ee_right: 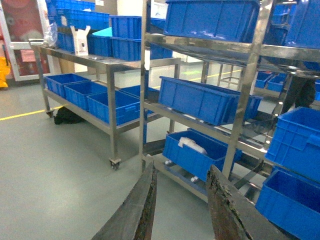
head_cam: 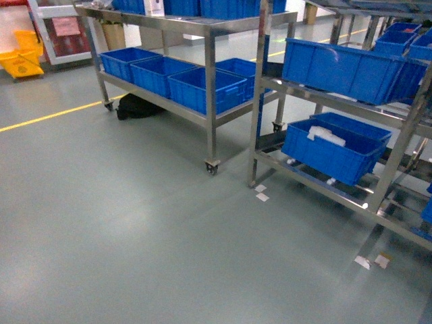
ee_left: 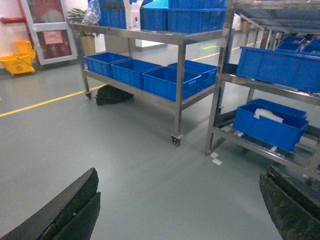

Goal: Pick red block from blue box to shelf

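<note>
Above bare floor, the left gripper hangs level with jaws spread wide, empty; the right gripper faces the shelf, jaws parted, empty. Red block unseen; a turquoise corner, maybe the blue box, shows on the cart.

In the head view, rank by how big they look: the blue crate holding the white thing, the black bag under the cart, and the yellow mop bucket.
1. Blue crate with the white item
2. Yellow mop bucket
3. Black bag
</note>
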Controlling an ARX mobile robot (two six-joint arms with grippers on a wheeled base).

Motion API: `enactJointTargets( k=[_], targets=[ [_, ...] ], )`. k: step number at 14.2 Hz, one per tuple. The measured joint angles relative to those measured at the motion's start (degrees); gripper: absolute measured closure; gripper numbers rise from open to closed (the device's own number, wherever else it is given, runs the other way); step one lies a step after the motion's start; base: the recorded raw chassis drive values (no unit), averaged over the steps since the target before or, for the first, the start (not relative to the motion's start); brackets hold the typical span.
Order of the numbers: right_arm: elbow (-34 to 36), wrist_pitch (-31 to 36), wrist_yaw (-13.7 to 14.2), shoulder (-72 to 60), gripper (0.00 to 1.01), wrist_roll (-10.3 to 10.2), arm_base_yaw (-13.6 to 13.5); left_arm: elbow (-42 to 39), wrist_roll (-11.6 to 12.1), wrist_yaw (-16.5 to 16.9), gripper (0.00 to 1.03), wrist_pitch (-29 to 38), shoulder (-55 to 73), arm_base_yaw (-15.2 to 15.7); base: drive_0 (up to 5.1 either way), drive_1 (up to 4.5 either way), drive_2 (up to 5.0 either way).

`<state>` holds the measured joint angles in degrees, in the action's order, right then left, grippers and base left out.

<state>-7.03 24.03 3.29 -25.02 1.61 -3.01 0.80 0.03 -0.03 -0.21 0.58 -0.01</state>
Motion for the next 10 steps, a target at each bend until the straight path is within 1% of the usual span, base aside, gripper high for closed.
enactJointTargets(
  k=[10],
  targets=[
    [0.0,0.0,0.0,0.0,0.75,0.0,0.0,0.0,0.0,0.0,0.05,0.0,0.0,0.0,-1.6,-1.58,-1.6]
  ],
)
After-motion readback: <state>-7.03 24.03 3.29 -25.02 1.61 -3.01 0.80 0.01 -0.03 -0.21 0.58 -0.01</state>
